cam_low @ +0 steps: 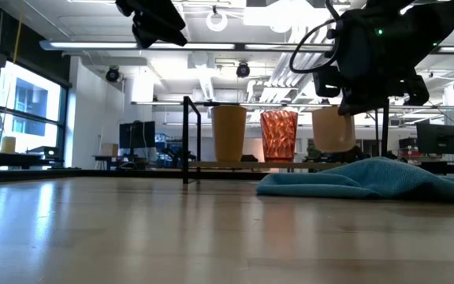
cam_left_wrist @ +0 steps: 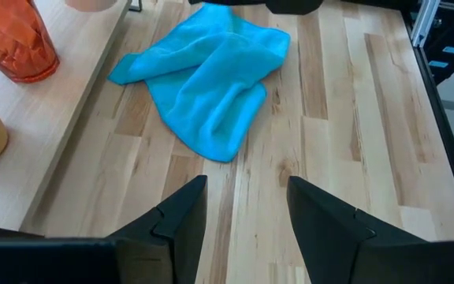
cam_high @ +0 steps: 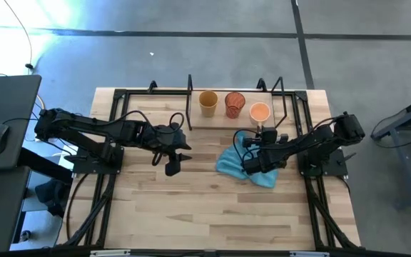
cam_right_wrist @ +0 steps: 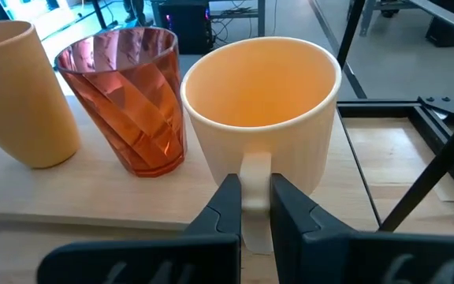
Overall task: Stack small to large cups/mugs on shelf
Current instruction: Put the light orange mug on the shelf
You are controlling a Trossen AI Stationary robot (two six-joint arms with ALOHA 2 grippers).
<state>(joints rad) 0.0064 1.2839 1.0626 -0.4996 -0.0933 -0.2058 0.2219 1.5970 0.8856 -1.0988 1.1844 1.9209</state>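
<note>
While right claw (cam_right_wrist: pixel 254 207) grips orange mug (cam_right_wrist: pixel 262 106) handle | left claw (cam_left_wrist: pixel 244 217) released, above table (cam_left_wrist: pixel 353 118)

Right gripper (cam_right_wrist: pixel 254 207), arm stretched fwd & inward, jaws pinched tight w/ only a narrow gap. Left gripper (cam_left_wrist: pixel 247 207) raised mid-air at centre, jaws apart, arm extended.

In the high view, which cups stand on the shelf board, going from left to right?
Mustard-yellow cup → red patterned cup; the light orange mug, whose handle the right gripper pinches, is held just above the shelf. The blue cloth lies on the table, not on the shelf.
</note>
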